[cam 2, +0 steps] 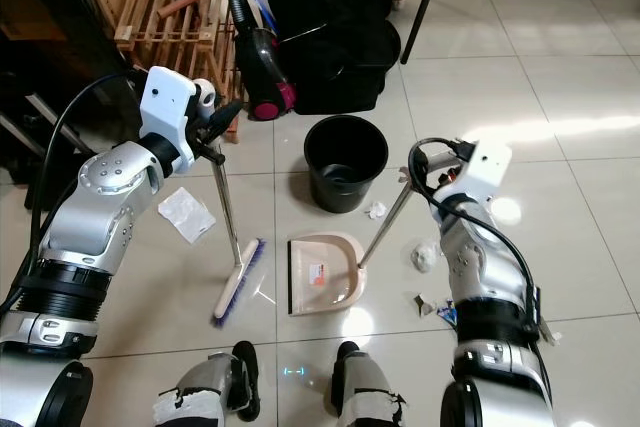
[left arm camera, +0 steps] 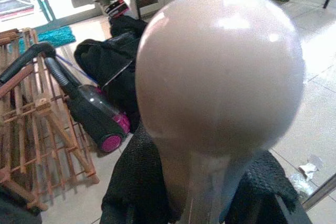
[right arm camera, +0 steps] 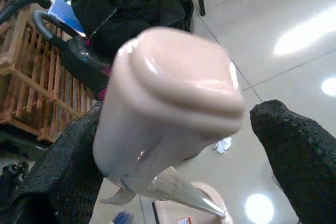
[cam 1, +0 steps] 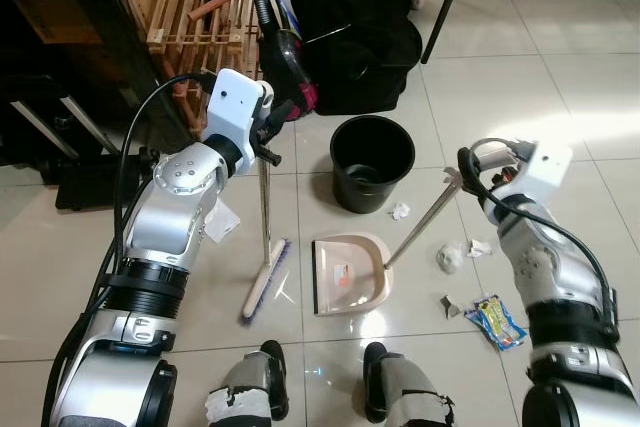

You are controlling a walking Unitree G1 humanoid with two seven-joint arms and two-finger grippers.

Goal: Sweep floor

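My left gripper [cam 1: 271, 138] is shut on the top of a broom's metal pole [cam 1: 265, 207]; the rounded end knob [left arm camera: 220, 66] sits right before the wrist camera. The purple brush head [cam 1: 265, 292] rests on the tiles to my left. A beige dustpan [cam 1: 345, 277] lies flat in front of my feet, its long handle [cam 1: 420, 227] slanting up to my right gripper [cam 1: 462, 175]. The handle's cap [right arm camera: 168, 114] leans on one finger [right arm camera: 58, 166]; the other finger [right arm camera: 299, 156] stands apart. Crumpled paper [cam 1: 449, 257] and a blue wrapper [cam 1: 497, 321] lie to the right of the pan.
A black bucket [cam 1: 372, 162] stands just beyond the dustpan, a paper scrap [cam 1: 399, 211] at its foot. Behind it are a black bag [cam 1: 360, 42], a stick vacuum [cam 1: 285, 47] and a wooden rack [cam 1: 190, 7]. Dark furniture [cam 1: 60, 57] lines the left. White paper [cam 1: 222, 222] lies near the broom.
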